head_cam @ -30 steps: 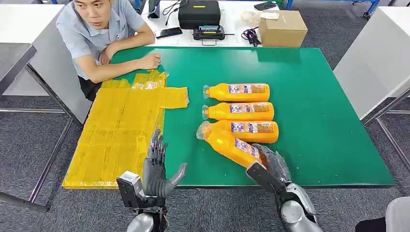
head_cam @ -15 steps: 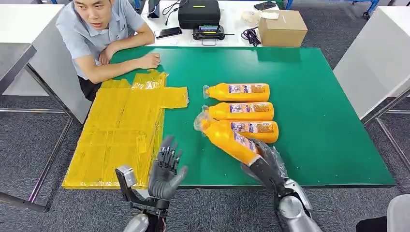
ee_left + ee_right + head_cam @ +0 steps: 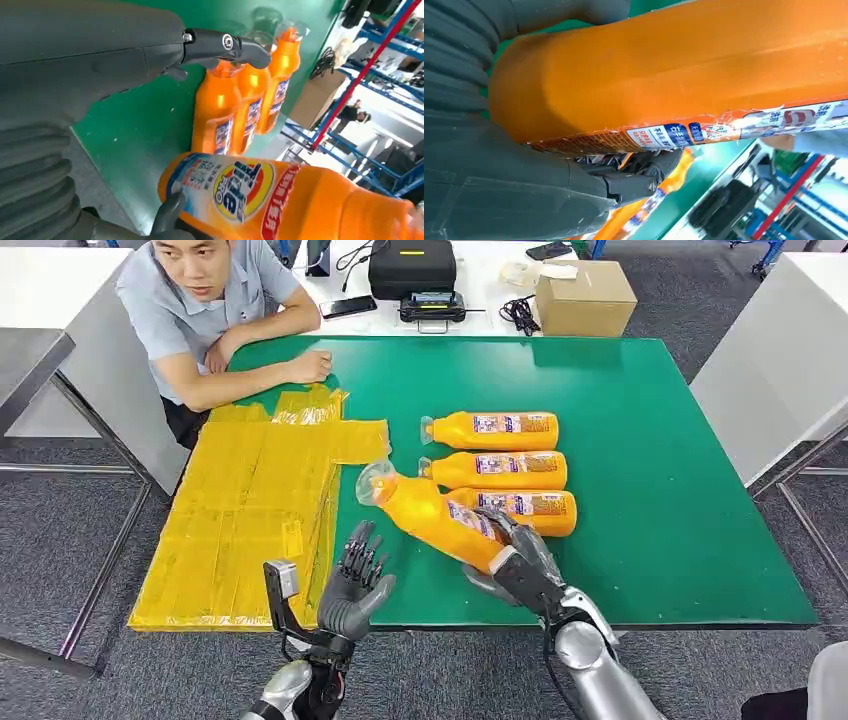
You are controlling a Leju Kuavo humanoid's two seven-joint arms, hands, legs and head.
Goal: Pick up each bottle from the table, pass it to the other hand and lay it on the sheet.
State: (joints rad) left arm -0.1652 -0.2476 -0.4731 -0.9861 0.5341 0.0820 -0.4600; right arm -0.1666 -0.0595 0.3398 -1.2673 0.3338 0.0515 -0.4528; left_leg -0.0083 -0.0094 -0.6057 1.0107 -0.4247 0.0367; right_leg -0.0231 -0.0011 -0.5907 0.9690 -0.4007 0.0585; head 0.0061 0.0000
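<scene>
The right hand (image 3: 520,560) is gripping a bottle (image 3: 430,515) above the bench (image 3: 650,490); the left hand (image 3: 352,590) is waiting, fingers spread, holding nothing.

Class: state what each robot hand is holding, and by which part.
The right hand grips an orange bottle by its base end. The left hand holds nothing.
</scene>
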